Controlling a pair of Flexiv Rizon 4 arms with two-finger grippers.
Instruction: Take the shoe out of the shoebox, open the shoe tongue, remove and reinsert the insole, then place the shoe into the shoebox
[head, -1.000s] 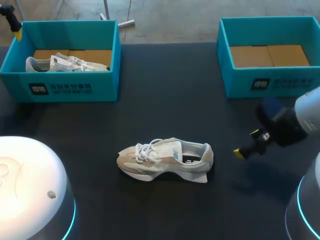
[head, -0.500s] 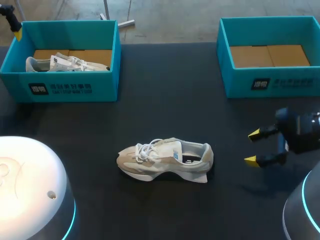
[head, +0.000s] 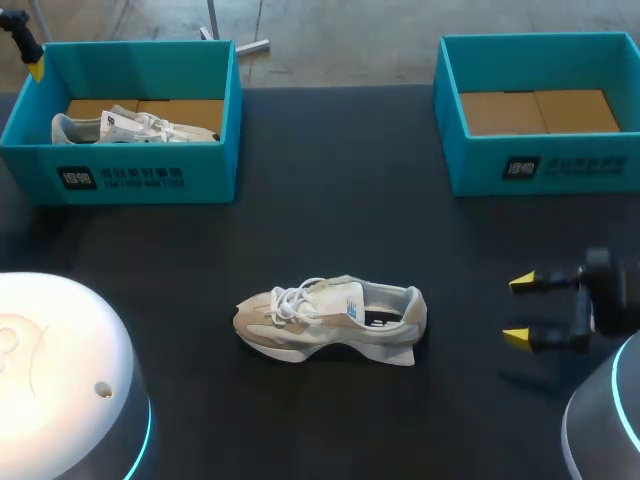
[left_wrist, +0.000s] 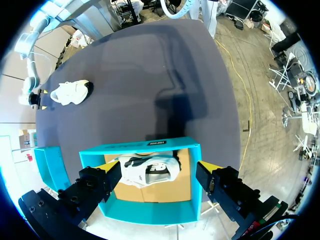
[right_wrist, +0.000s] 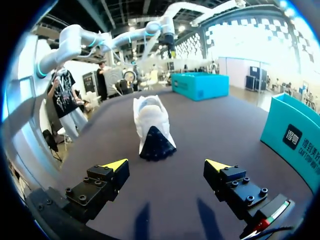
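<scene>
Shoe (head: 330, 320) sits mid-table on its sole, long axis across the table, heel toward right gripper (head: 519, 309). Right gripper is wide open, empty and near the heel, with bare table (head: 460, 330) between. Left gripper (left_wrist: 152, 171) is open, empty and well apart above the left box (head: 120, 178). Right arm is nearer.

Only some of the print is large enough to make out. A dark label (head: 120, 178) with white marks stands on the front wall of the left shoebox (head: 150, 60), well apart from the right gripper (head: 525, 310). A second label (right_wrist: 298, 139) stands on the right shoebox (right_wrist: 277, 117) beside that gripper, and the shoe (right_wrist: 150, 120) ahead of it bears a small blue logo (head: 352, 306).
</scene>
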